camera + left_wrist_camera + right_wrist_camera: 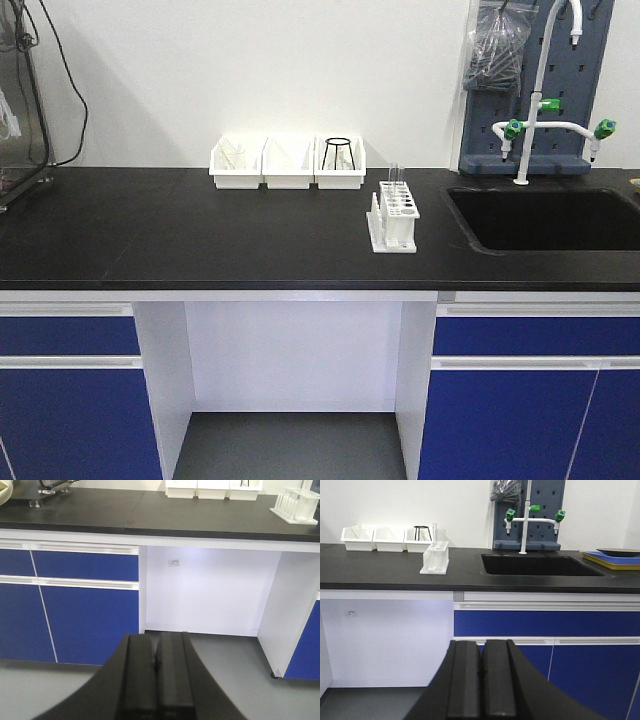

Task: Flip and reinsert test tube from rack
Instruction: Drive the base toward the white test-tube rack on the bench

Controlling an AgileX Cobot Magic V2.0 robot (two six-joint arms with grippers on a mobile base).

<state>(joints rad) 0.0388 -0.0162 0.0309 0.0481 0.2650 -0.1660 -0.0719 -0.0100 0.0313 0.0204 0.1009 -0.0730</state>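
Observation:
The white rack (394, 217) stands on the black counter, left of the sink. The clear test tube (393, 178) stands upright in a far hole of the rack and rises above it. The rack also shows in the right wrist view (435, 558) with the tube (434, 532), and at the top right of the left wrist view (296, 505). My left gripper (157, 645) is shut and empty, low in front of the cabinets. My right gripper (481, 650) is shut and empty, above counter height. Neither gripper shows in the front view.
Three white bins (287, 163) sit at the counter's back, one holding a black tripod stand (338, 153). A black sink (545, 218) with a white tap (545, 90) lies right of the rack. Blue cabinets (70, 390) flank an open knee space.

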